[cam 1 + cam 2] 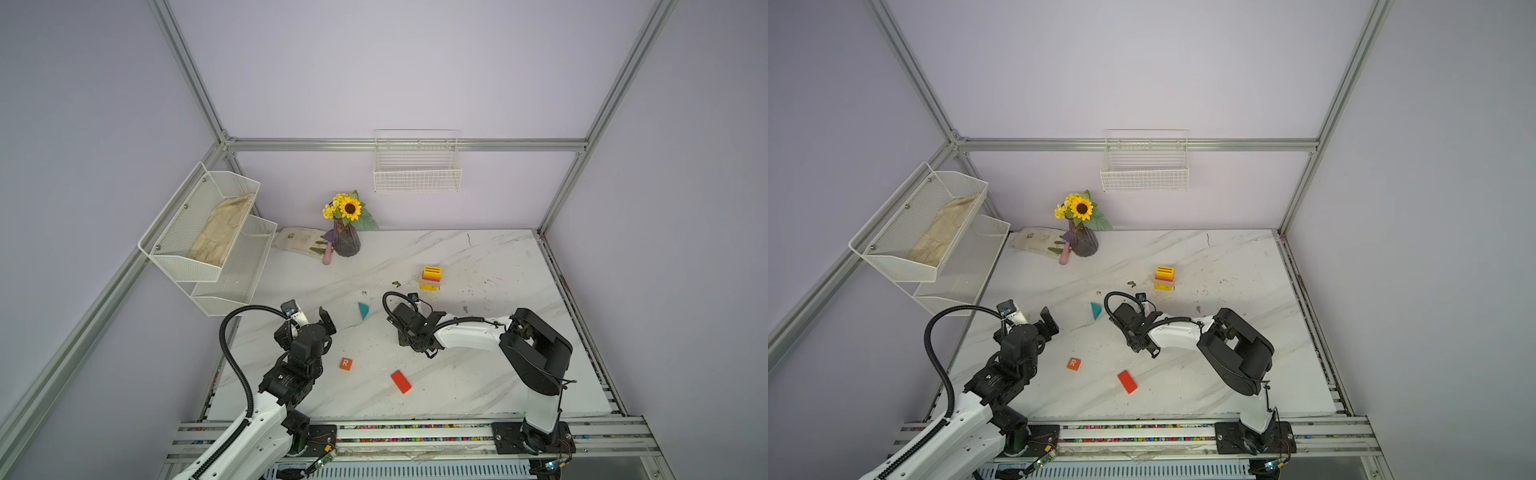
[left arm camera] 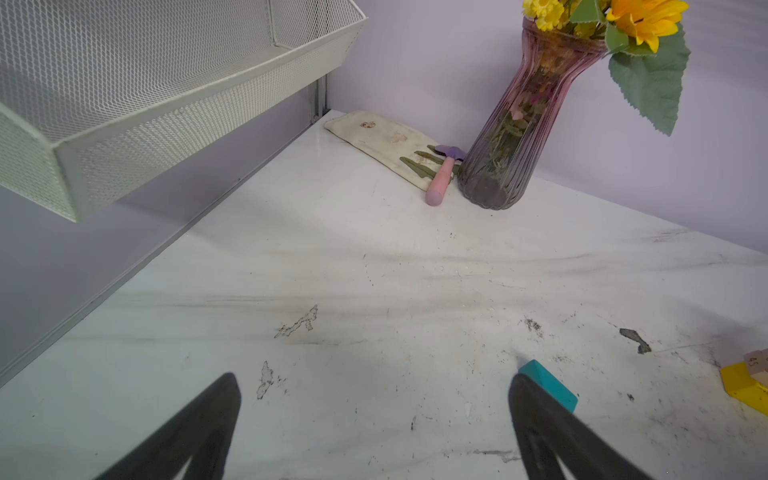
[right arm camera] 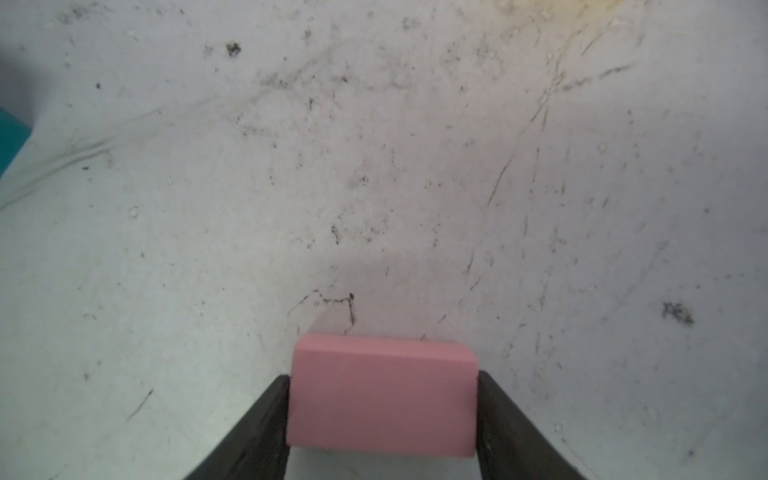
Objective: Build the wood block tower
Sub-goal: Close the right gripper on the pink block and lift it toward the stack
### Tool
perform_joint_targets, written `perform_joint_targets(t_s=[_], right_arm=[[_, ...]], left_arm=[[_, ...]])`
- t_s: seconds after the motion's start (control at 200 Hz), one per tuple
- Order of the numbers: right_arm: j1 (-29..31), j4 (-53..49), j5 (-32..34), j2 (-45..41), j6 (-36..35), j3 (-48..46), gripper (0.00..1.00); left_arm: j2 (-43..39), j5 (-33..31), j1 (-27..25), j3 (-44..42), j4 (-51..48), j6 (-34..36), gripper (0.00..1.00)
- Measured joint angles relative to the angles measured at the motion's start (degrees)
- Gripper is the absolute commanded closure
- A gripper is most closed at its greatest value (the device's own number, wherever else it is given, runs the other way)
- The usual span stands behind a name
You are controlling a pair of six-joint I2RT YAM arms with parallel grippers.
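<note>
Tower [image 1: 431, 278] location: rear half of the table [image 1: 457, 386], right of centre, visible in both top views. Layers: a yellow slab at the base, tan and pink pieces above it, and a yellow top face with red stripes. The exact number of layers cannot be told.

Loose pieces on the table: the teal triangle [image 1: 363, 310] lies between the two grippers, well apart from the tower. The orange R cube [image 1: 345, 364] and the red block [image 1: 401, 381] lie nearer the front edge, apart from each other.

Left gripper [image 2: 374, 386]: spread wide, with nothing between its fingers, over bare table. In the left wrist view the teal triangle lies just beside one finger and is partly hidden by it. Contact cannot be confirmed.

Right gripper [image 3: 382, 374]: closed on the pink block [image 3: 382, 407], with one black finger pressed against each short end. Whether the block rests on the table or is clear of it cannot be told. In both top views this gripper points down at the table, in front of the tower and apart from it.

Vase [image 1: 346, 243]: holds a sunflower and stands at the rear edge, well left of the tower.
</note>
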Motion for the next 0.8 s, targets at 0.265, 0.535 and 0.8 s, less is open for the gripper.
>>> perform_joint_targets(t_s=[0.265, 0.535, 0.8], right_arm=[[0.11, -0.26, 0.09, 0.15, 0.11, 0.42, 0.45], [-3.74, -5.49, 0.72, -5.88, -2.51, 8.31, 0.53], [-12.02, -11.3, 1.84, -6.21, -4.44, 22.12, 0.54]], left_arm=[[2.4, 6.71, 0.2, -0.07, 4.46, 2.43, 0.0], [9.79, 18.56, 0.2, -0.07, 8.74, 7.72, 0.0], [10.27, 20.04, 0.17, -0.07, 11.17, 9.11, 0.0]])
